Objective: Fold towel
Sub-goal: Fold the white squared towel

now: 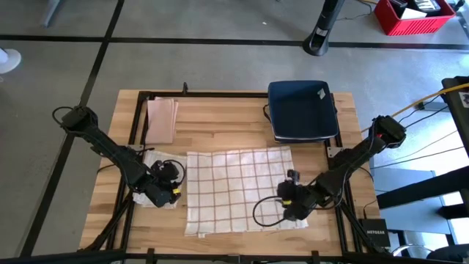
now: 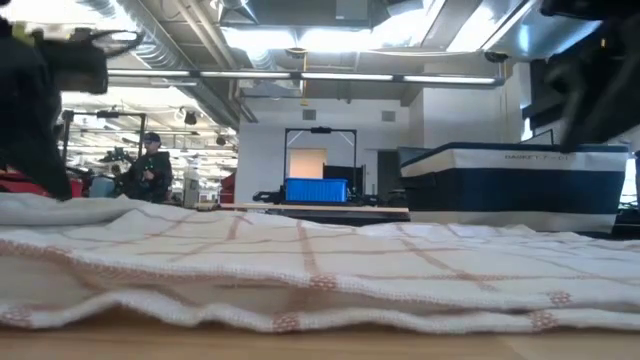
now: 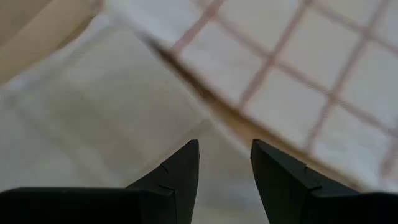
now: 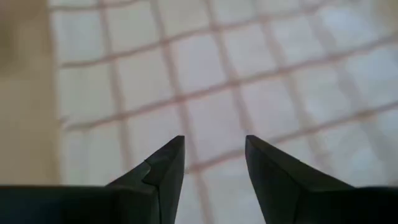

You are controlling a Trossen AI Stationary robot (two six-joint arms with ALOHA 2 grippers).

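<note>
Checked towel (image 1: pixel 240 189) flat on table (image 1: pixel 220 117), left tool (image 3: pixel 225 163) and right tool (image 4: pixel 214 158) parted, empty

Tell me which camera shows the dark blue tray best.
The high view: the dark blue tray shows whole from above, at the table's far edge beyond the checked towel. The low view shows only its side behind the towel. Neither wrist view shows it.

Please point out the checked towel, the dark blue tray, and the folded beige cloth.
checked towel (image 1: pixel 238 187): high view, middle of the spread cloth.
dark blue tray (image 1: pixel 302 110): high view, its flat inside.
folded beige cloth (image 1: pixel 162 121): high view, centre of its top.
</note>
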